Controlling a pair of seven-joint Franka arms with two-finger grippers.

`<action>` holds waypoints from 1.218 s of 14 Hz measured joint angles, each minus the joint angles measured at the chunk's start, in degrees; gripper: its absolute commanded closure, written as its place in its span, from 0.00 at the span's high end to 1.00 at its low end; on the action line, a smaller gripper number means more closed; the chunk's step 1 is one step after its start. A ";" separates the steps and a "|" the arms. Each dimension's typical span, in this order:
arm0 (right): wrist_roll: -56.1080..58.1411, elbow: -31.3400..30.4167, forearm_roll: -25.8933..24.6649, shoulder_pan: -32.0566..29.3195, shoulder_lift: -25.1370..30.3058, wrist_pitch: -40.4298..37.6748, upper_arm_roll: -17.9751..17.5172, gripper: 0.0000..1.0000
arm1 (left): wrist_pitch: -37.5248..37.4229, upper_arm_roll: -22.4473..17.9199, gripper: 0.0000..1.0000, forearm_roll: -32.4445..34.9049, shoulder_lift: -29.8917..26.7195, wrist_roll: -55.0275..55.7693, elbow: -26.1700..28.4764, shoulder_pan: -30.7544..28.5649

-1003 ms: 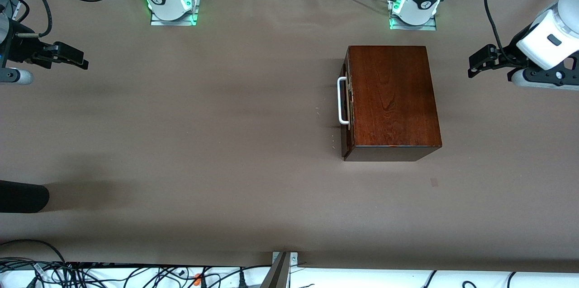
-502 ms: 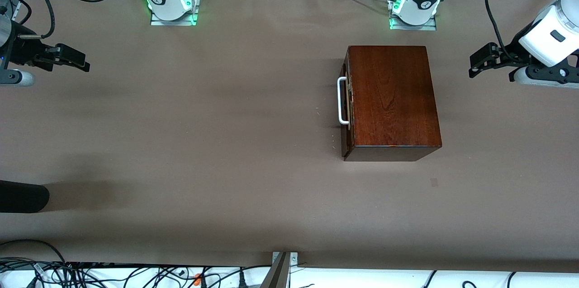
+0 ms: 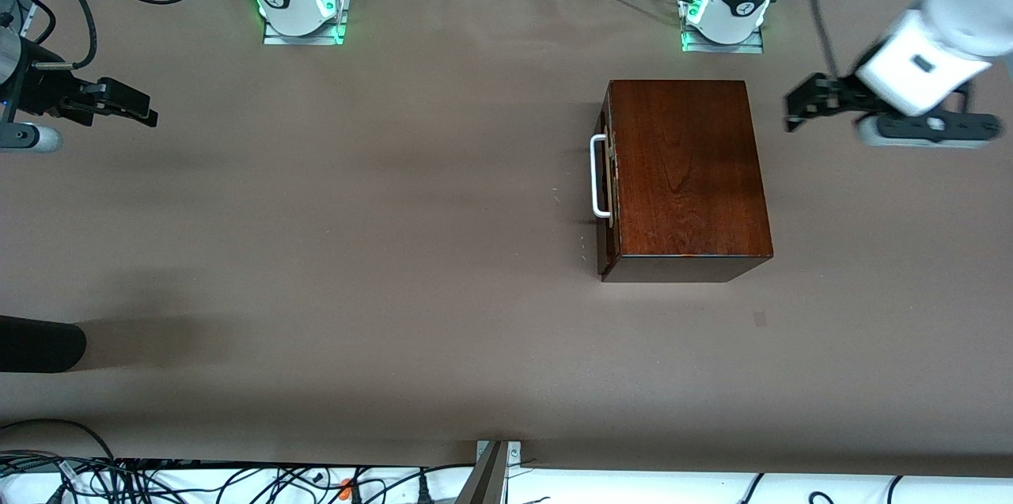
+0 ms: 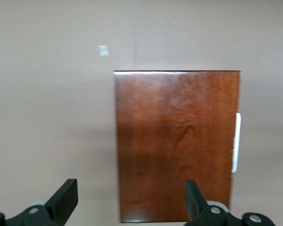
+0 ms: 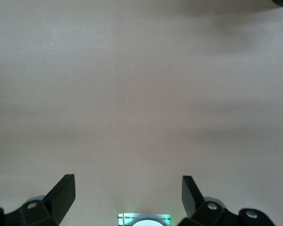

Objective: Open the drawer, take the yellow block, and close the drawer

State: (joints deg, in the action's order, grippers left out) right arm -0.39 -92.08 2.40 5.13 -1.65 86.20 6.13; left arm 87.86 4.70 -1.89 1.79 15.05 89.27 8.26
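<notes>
Fingers of our left gripper (image 4: 129, 200) stand wide apart with nothing between them; in the left wrist view the two dark tips frame the top of the mahogany box (image 4: 177, 146). From the front camera we see this gripper (image 3: 799, 110) up in the air over bare table at the left arm's end, just beside the box (image 3: 687, 172) and not touching it.

Our right gripper (image 5: 127, 193) is just as wide open and empty. It hangs over bare brown table (image 3: 356, 251) at the right arm's end, well apart from the box, and its wrist view shows only the tabletop and a green-lit robot base (image 5: 144, 219) between the tips. In the front view we see it (image 3: 142, 110) at the picture's edge; this arm waits.

We find the drawer (image 3: 606, 186) fully pushed into the box, its dark front flush with the box end that faces the right arm's end of the table. Its white loop handle (image 3: 597, 176) stands out from that front, and shows too in the left wrist view (image 4: 235, 143). We cannot see the yellow block anywhere.
</notes>
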 measured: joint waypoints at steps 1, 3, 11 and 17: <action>0.00 0.00 0.00 0.00 0.00 0.00 0.00 1.00 | 0.00 2.61 1.00 0.02 0.32 3.54 0.00 0.13; 0.00 0.00 0.00 0.00 0.00 0.00 0.01 1.00 | 0.38 7.38 1.00 0.03 1.14 7.94 0.00 0.41; 0.00 0.00 0.00 -0.01 -0.02 -0.01 0.10 1.00 | 6.16 21.84 1.00 6.58 9.18 27.23 -0.03 6.30; 0.00 0.00 0.00 -0.02 -0.03 -0.02 0.15 1.00 | 9.92 21.92 1.00 15.11 18.87 33.29 0.03 14.62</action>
State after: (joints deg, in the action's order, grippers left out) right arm -0.39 -92.08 2.40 5.11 -1.68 86.18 6.28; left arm 97.78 26.62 13.22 20.67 48.34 89.29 22.87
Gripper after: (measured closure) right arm 0.000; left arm 0.000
